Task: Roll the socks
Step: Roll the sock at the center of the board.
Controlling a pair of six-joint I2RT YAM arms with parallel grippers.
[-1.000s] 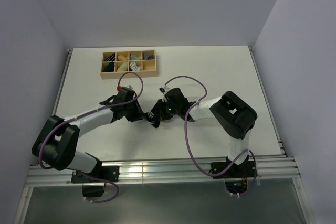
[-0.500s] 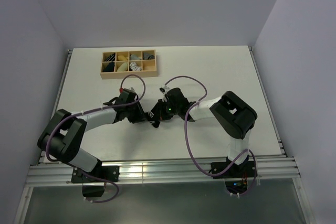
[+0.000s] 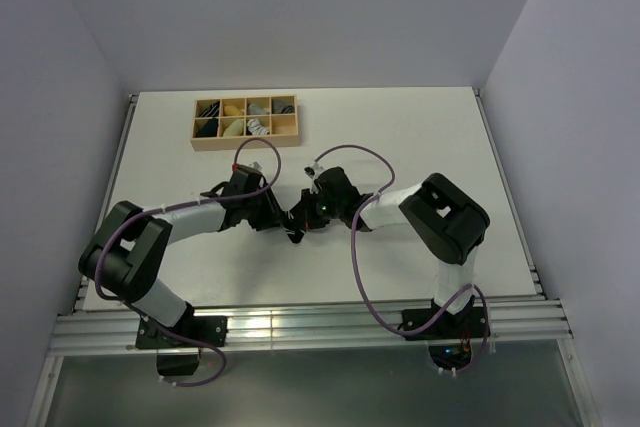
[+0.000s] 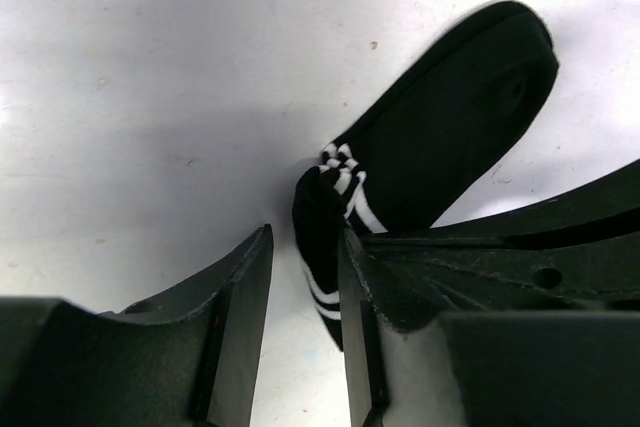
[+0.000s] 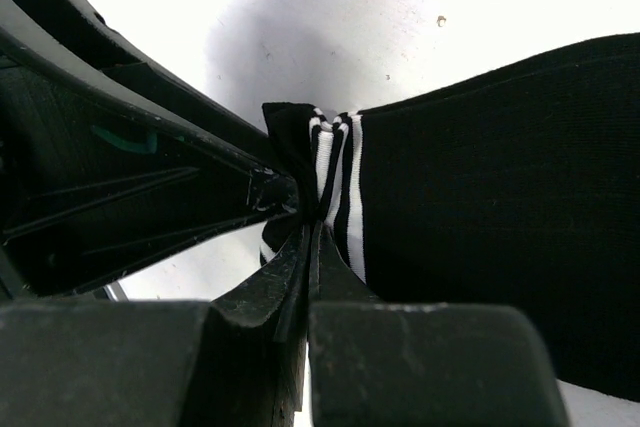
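Observation:
The black sock (image 4: 450, 117) with two white bands lies flat on the white table, its cuff bunched up. My right gripper (image 5: 312, 227) is shut on that bunched cuff (image 5: 330, 162). My left gripper (image 4: 305, 242) is open right beside it, and the cuff end lies between its jaws against the right finger (image 4: 355, 277). In the top view the two grippers meet at mid-table, left (image 3: 276, 219) and right (image 3: 300, 217), and hide most of the sock. No white striped sock lies loose on the table.
A wooden divided box (image 3: 246, 136) stands at the back left with several sock rolls in it, one of them a white-and-black striped roll (image 3: 258, 128). The table edge rail (image 3: 300, 322) runs along the front.
My left gripper has moved right, closing in on the right gripper and the sock cuff. The right gripper has stayed in place, shut on the cuff.

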